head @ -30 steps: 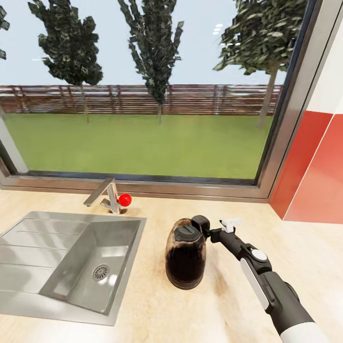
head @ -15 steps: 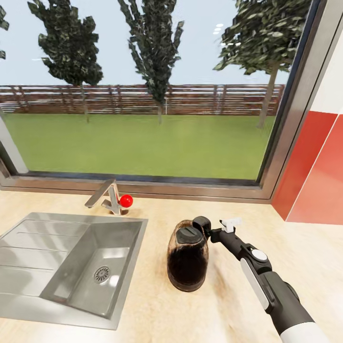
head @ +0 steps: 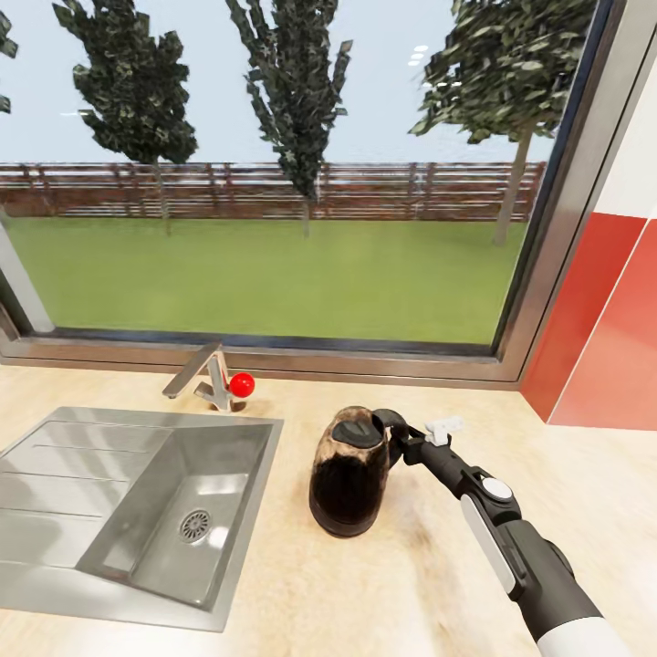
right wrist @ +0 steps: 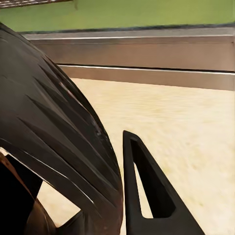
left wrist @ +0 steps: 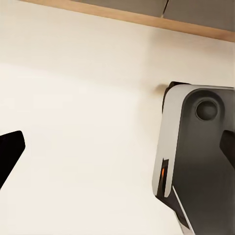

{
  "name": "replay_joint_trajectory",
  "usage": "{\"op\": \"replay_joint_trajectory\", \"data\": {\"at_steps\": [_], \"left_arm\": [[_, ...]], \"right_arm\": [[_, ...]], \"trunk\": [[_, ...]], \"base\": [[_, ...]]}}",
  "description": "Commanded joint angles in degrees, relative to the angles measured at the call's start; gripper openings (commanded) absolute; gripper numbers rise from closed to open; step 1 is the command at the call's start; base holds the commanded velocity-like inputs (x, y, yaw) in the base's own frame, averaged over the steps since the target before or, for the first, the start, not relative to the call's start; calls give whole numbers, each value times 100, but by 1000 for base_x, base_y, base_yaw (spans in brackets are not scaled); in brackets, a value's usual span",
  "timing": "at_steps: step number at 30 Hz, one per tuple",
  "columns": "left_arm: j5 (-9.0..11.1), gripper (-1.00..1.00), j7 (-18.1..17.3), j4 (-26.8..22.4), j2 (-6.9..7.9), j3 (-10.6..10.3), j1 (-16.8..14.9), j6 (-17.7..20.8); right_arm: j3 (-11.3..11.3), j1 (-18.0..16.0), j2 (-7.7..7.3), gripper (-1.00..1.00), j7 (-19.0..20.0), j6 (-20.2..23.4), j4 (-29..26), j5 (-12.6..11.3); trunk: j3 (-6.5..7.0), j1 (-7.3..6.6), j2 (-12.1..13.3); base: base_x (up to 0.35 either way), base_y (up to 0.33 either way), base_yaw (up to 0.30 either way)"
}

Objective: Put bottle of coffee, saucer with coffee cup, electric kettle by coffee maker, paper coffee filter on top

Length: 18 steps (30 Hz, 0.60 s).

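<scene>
Electric kettle: the electric kettle [head: 349,477] stands at the centre of the head view, slightly below the middle, on the kitchen countertop [head: 429,584]. It leans a little toward the right of the frame. Its lower half is dark, its lid black, and its black loop handle [head: 391,429] sticks out at its upper right.

Right gripper: the right gripper [head: 401,443] sits at the kettle's handle, with the arm running down to the lower right corner of the head view. In the right wrist view the dark curved handle [right wrist: 58,147] fills the left side and one black finger [right wrist: 147,196] stands just beside it at lower centre; the jaws appear clamped on the handle.

Countertop: light wood grain, spreading across the lower half of the head view.

Sink: the inset steel sink [head: 128,511] lies at lower left, just left of the kettle, apart from it.

Tap: the tap [head: 205,379] with a red knob [head: 242,384] stands behind the sink, at centre left.

Window: the window [head: 274,182] fills the upper part, showing grass, trees and a fence.

Wall: a red panel [head: 602,338] at right.

Left gripper: in the left wrist view a black finger tip [left wrist: 10,154] shows at the left edge over a pale surface; whether its jaws are apart or together I cannot tell.
</scene>
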Motion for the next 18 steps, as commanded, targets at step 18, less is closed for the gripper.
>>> {"op": "replay_joint_trajectory", "data": {"at_steps": [18], "left_arm": [[-45,100,-32,-8,-2,50,-2,-26]], "right_arm": [[6,-4,4,-100,-8,46,-17,-76]], "trunk": [[-11,3,-11]], "base": [[0,0,0]]}}
